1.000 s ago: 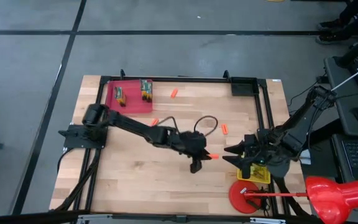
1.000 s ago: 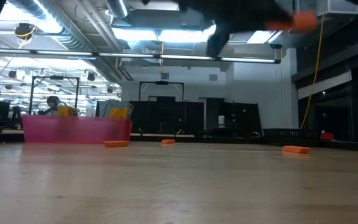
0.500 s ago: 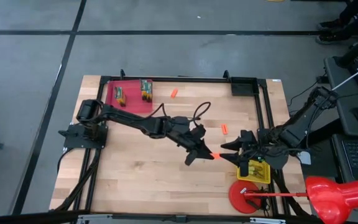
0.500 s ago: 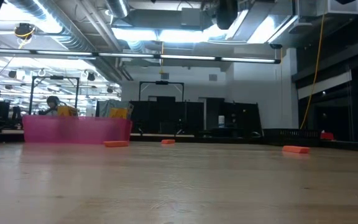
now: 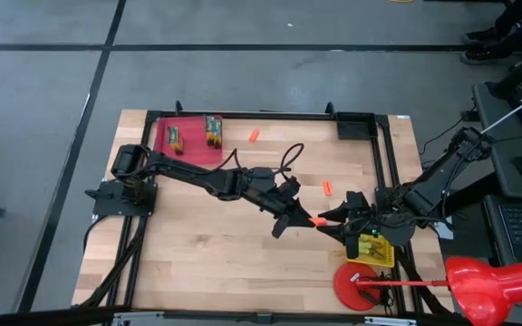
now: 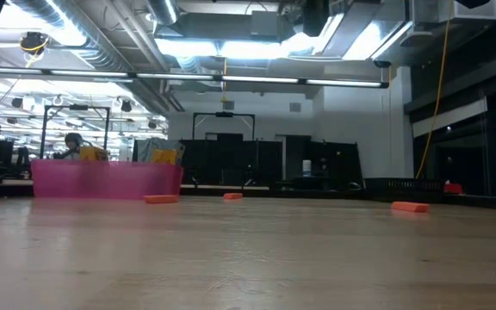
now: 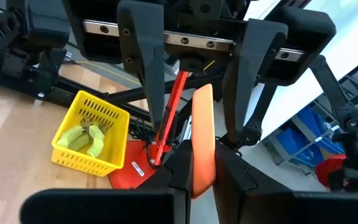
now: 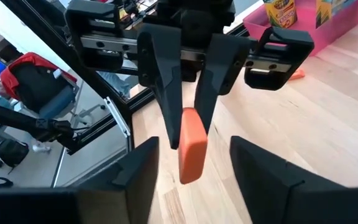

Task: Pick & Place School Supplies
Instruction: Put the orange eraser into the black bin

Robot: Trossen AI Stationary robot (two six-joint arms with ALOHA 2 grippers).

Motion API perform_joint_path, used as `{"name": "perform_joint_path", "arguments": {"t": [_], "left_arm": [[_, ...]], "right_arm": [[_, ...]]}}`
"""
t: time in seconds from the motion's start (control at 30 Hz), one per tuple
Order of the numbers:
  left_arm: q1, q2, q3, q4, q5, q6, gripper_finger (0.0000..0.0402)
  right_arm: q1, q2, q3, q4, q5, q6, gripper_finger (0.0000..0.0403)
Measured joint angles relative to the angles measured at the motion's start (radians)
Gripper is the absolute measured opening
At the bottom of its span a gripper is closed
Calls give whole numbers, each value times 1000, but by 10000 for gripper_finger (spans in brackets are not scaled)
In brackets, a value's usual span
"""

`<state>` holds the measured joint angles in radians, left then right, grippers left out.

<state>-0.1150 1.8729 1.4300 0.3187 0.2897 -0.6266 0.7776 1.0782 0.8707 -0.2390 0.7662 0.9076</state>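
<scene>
My left gripper [image 5: 290, 217] hangs above the middle of the table, shut on an orange stubby piece [image 5: 314, 220]. My right gripper [image 5: 333, 217] faces it from the right, open. In the left wrist view its two fingers [image 7: 149, 74] stand either side of the piece's free end [image 7: 202, 102] with a gap on each side. More orange pieces [image 5: 327, 187] [image 5: 253, 135] lie on the table. Two crayon boxes [image 5: 212, 129] stand in the pink tray [image 5: 191, 152]. Yellow-green pliers [image 7: 86, 137] lie in the yellow basket [image 5: 371, 250]. My left gripper pinches the orange piece by its near end [image 7: 201, 177] between the two fingers. The piece sticks out past the fingertips, in line with them, toward my right gripper. The fingers come nearly level from the table's left. The piece is lifted clear of the table.
A red round base with a red rod [image 5: 358, 285] sits at the near right by the basket. The dark frame rail [image 5: 270, 115] runs along the far edge. In the low view, orange pieces [image 6: 410, 207] [image 6: 160, 199] lie on the wood.
My left gripper has risen out of the low view with the orange piece and tipped from a slant to nearly level, facing my right gripper. The piece now lies between my right gripper's fingers.
</scene>
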Motion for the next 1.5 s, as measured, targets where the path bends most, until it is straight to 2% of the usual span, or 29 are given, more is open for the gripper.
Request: {"name": "perform_joint_path", "arguments": {"t": [0.13, 0.37, 0.87, 1.13, 1.27, 1.33, 1.4, 1.5], "left_arm": [[0, 0, 0, 0, 0, 0, 28], [0, 0, 0, -5, -2, 0, 28], [-1, -1, 1, -20, -11, 27, 31], [-9, 1, 0, -139, 35, 30, 149], [-24, -5, 0, -232, 31, 69, 176], [-29, -24, 1, -327, -7, 109, 178], [-34, -67, 0, -496, -103, 160, 174], [-48, -155, 0, -741, -362, 204, 164]], "right_arm": [[0, 0, 0, 0, 0, -3, 157], [0, 0, 0, 2, -6, -32, 33], [0, 1, 0, 16, 20, -64, 31], [-1, 1, 1, 37, 89, -64, 31], [-2, 1, 1, 40, 124, -67, 31], [-10, 0, 1, 38, 153, -63, 31], [-27, 0, 1, 24, 187, -56, 31], [-84, 0, 1, -42, 217, -2, 31]]}}
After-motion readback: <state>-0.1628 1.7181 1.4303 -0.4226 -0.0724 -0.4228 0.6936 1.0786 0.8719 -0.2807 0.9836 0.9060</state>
